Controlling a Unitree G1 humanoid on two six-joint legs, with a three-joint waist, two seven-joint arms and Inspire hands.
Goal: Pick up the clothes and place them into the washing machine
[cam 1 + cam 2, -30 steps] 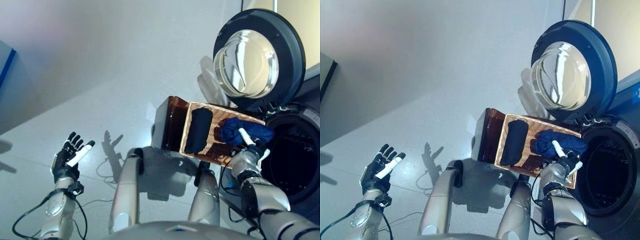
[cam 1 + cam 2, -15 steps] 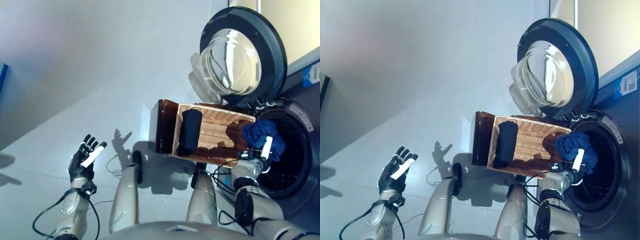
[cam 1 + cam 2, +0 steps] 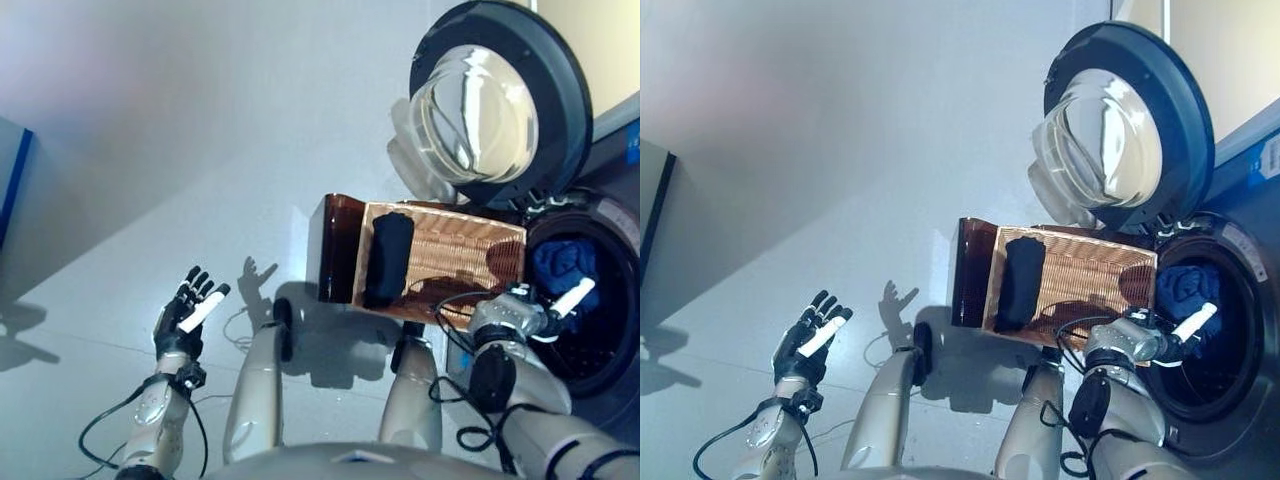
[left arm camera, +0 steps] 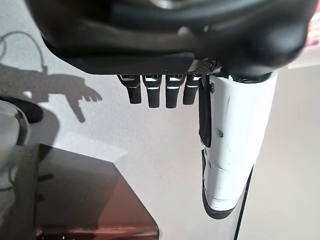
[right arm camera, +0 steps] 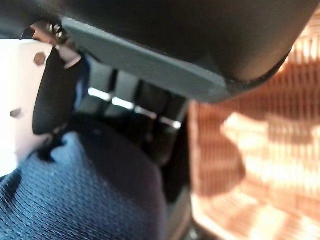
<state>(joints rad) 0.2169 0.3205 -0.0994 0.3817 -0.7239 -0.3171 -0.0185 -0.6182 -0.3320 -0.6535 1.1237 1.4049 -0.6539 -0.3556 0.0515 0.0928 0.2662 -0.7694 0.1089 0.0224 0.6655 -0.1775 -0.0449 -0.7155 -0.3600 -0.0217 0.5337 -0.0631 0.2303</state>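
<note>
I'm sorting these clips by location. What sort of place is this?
Probably a laundry area. A front-loading washing machine stands with its round door swung open, a wicker laundry basket sits on a dark brown box beside it, and the right hand holds a blue garment at the drum.

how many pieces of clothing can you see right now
2: a blue garment at the washing machine opening by the right hand, and a black garment in the basket. More may be hidden.

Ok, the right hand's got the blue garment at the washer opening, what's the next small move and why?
Probably open the right hand and let go: the blue garment it grips already sits inside the washing machine drum, past the basket. A black garment remains in the basket.
</note>
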